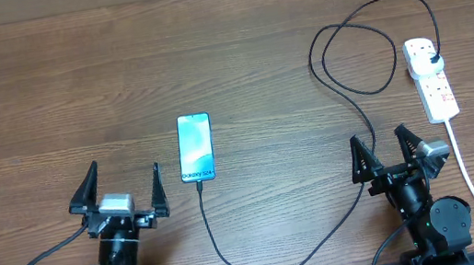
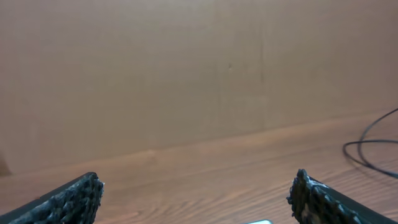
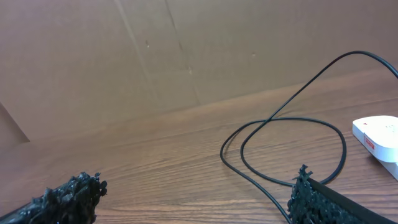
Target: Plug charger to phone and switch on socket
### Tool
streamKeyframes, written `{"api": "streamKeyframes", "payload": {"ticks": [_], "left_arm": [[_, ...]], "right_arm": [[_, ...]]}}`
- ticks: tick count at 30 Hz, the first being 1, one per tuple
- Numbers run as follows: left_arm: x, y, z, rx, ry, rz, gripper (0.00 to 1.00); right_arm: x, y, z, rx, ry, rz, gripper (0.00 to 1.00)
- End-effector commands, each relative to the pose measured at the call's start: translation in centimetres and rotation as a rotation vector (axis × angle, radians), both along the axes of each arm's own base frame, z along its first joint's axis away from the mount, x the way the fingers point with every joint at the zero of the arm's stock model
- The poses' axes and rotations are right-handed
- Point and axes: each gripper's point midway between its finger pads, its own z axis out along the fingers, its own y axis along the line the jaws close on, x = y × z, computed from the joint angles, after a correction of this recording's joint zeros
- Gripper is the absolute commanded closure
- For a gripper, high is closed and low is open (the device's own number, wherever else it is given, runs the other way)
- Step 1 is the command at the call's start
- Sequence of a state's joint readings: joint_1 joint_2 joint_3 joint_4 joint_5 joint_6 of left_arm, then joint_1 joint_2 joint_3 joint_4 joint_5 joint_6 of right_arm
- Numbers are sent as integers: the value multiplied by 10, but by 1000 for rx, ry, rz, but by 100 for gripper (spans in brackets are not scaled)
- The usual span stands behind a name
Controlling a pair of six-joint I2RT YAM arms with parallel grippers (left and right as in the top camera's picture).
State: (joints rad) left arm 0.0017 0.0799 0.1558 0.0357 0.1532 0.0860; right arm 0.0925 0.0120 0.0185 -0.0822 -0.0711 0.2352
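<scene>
The phone (image 1: pixel 195 147) lies flat mid-table, its light blue screen lit. The thin black charger cable (image 1: pixel 278 261) meets the phone's near end, curves right, loops at the back (image 1: pixel 351 51) and ends in a black plug (image 1: pixel 432 59) seated in a white charger on the white socket strip (image 1: pixel 431 77). The loop also shows in the right wrist view (image 3: pixel 292 124), with the strip's corner (image 3: pixel 379 134). My left gripper (image 1: pixel 122 195) is open and empty, near-left of the phone. My right gripper (image 1: pixel 389 153) is open and empty, near-left of the strip.
The strip's thick white cord (image 1: pixel 471 178) runs toward the near right edge past my right arm. A brown cardboard wall (image 2: pixel 199 68) stands behind the wooden table (image 1: pixel 47 103).
</scene>
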Motion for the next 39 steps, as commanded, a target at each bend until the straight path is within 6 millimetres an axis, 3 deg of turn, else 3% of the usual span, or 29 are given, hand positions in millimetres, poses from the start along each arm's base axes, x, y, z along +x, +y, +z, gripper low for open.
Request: {"api": "streamKeyframes", "payload": {"ticks": [1,20,39], "left_arm": [[0,7,-9,45,-16,46,0],[7,10,-81,51,167,58,0],[7,11,-82,46,174,60,0]], "right_arm": [[0,1,-2,0,-3,2,0],[0,1,-2,0,-3,2,0],[0,1,-2,0,-4,2,0]]}}
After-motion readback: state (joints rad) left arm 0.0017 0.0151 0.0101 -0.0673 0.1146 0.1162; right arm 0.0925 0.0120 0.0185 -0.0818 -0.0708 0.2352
